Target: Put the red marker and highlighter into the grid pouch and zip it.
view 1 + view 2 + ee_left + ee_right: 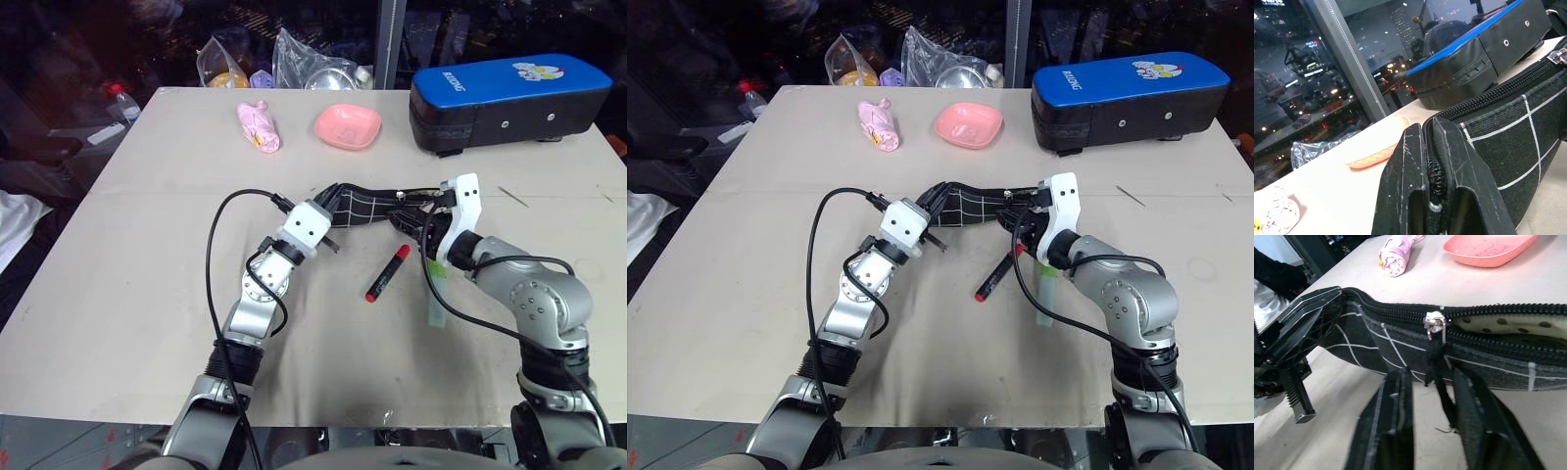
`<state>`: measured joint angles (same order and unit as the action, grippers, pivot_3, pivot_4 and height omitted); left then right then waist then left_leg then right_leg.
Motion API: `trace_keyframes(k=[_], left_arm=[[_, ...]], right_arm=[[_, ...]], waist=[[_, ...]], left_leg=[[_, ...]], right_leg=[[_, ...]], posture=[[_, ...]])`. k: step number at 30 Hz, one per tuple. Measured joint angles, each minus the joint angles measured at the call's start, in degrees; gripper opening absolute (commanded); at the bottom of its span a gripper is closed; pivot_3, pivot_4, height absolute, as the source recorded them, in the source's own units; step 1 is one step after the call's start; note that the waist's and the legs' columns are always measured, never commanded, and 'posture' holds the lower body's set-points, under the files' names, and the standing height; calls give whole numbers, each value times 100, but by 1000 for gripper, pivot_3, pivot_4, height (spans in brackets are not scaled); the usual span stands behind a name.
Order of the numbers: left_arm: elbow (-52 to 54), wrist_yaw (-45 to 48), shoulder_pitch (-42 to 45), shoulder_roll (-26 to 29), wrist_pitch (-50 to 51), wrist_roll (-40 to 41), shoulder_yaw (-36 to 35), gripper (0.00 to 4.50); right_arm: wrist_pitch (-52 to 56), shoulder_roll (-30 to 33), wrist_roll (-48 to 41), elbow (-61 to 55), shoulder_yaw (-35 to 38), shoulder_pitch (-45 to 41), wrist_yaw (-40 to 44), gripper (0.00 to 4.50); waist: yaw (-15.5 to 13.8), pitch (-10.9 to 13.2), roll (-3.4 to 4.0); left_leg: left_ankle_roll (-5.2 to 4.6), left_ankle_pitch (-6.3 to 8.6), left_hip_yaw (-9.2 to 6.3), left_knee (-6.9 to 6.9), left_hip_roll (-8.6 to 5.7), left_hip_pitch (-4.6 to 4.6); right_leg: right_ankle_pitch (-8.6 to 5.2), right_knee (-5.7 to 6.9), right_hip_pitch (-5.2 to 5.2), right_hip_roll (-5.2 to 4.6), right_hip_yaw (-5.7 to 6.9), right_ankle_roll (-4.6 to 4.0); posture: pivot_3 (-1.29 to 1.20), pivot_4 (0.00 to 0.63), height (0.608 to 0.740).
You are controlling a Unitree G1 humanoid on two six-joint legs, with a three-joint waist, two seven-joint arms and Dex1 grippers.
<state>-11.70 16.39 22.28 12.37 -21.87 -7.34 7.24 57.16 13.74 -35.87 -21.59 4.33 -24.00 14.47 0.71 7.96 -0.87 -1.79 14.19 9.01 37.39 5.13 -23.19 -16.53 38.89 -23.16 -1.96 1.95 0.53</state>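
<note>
Left end effector (331, 227) clamped shut on the end of the grid pouch (370, 207), fingers (1449, 161) pinching the zipper seam and propping that corner just off the bench (127, 294). Right end effector (1432, 396) at the other side, jaws parted a little around the black pull cord of the zipper slider (1434, 323), not squeezing it as far as can be seen. Pouch stretched between the two, zip shut on the left stretch, gaping beyond the slider with pale dotted lining (1508, 325) on show. Nothing visible inside. Red marker (388, 273) lying loose on the bench just in front of the pouch, untouched. Highlighter (435, 294) flat on the bench too, beside the right forearm, partly hidden under it. So neither item packed yet, mouth only partly open; by the look of it, opening stage only, with both insertions and the zipping left to do. Farther back: pink dish (348, 126), pink wrapped bundle (259, 127), blue-and-black hard case (509, 98), all well apart from the action.
</note>
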Motion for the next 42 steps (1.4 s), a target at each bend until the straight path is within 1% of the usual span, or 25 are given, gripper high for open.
trace_keyframes(k=[4, 10, 13, 17, 27, 31, 37, 42], left_arm=[[0, 0, 0, 0, 0, 1, 0, 0], [0, 1, 1, 0, 0, 2, 0, 0], [0, 3, 0, 0, -1, 3, 1, 0], [0, 8, 0, 0, -1, 4, 4, 0], [0, 13, 0, -1, -2, 4, 12, 0], [35, 15, -4, -1, -8, -23, 52, 0], [222, 106, -89, -36, -8, -31, 240, 0], [398, 218, -187, -41, -7, 12, 246, 0]], right_arm=[[-1, -144, -18, 1, 44, -2, -113, 1103], [110, -647, -267, 20, 546, -178, -656, 1103], [203, -788, -334, 20, 673, -219, -903, 1103], [316, -810, -323, 20, 679, -230, -1141, 1103], [310, -1029, -33, 19, 493, -332, -1652, 1103], [246, -942, 302, -52, 229, -374, -1785, 1103], [11, -821, 748, -129, -212, -373, -1781, 1103], [-209, -803, 977, -133, -353, -373, -1711, 1103]], waist=[[-1, 0, 0], [-1, 0, 0], [-1, 0, 0], [1, 0, 0], [5, 0, 0], [4, 0, 0], [15, 0, 0], [19, 0, 1]], left_leg=[[0, 0, 0, 0, 0, 0], [0, 0, 0, 0, 0, -1], [0, 0, 0, 0, 0, -1], [0, 0, 0, 0, 0, -1], [0, 0, 0, 0, 0, -1], [0, 0, 0, 0, 0, -1], [0, 0, 0, 0, 1, -1], [1, 0, 1, -1, 2, -1]], right_leg=[[0, 0, 0, 0, 0, 0], [0, 1, 0, 0, 0, 0], [0, 0, 0, 0, 1, 0], [0, 1, 0, -1, 1, 0], [0, 1, 0, -1, 1, 0], [0, 0, 0, -2, 1, 0], [0, 0, -1, -1, 1, 0], [0, 0, -1, 0, 1, 0]], posture=[[0, 150, 740], [0, 150, 740], [0, 150, 740], [0, 150, 740], [0, 150, 740], [0, 150, 740], [0, 150, 740], [0, 150, 740]])
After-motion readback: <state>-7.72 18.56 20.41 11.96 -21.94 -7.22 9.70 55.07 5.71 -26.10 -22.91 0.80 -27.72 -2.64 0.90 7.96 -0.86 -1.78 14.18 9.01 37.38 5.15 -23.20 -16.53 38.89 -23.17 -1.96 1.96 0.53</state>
